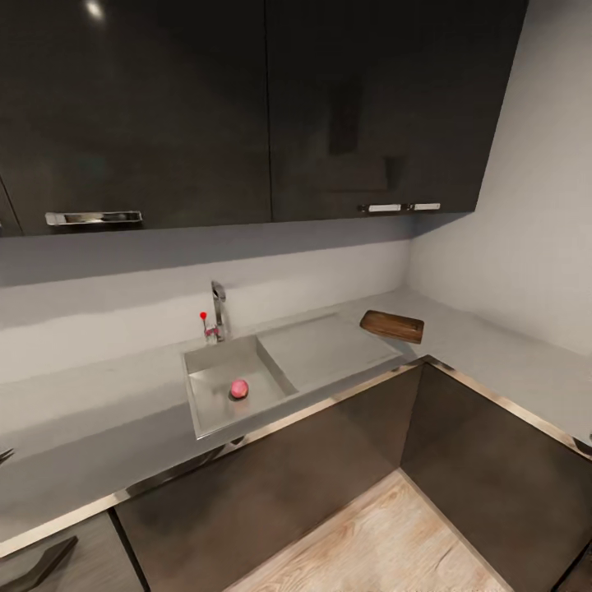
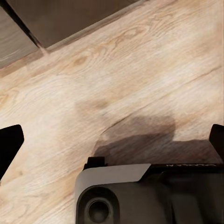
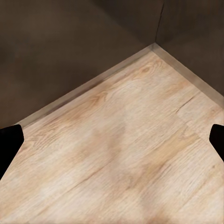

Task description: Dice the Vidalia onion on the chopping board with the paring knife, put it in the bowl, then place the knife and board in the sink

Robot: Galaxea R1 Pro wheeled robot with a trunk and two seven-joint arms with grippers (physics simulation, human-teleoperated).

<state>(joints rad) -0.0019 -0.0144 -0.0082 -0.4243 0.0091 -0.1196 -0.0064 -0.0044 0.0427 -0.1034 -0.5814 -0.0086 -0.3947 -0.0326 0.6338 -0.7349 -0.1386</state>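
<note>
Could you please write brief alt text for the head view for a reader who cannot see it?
A pinkish onion lies in a steel sink set in a grey corner countertop. A dark wooden chopping board rests on the counter beyond the drainboard, under dark wall cabinets.

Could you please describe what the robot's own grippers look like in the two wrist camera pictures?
Each gripper has black fingers: the left gripper's fingers and the right gripper's fingers show as dark tips at the picture's edges. Near the left ones sits a grey, rounded housing with a round recess.
</note>
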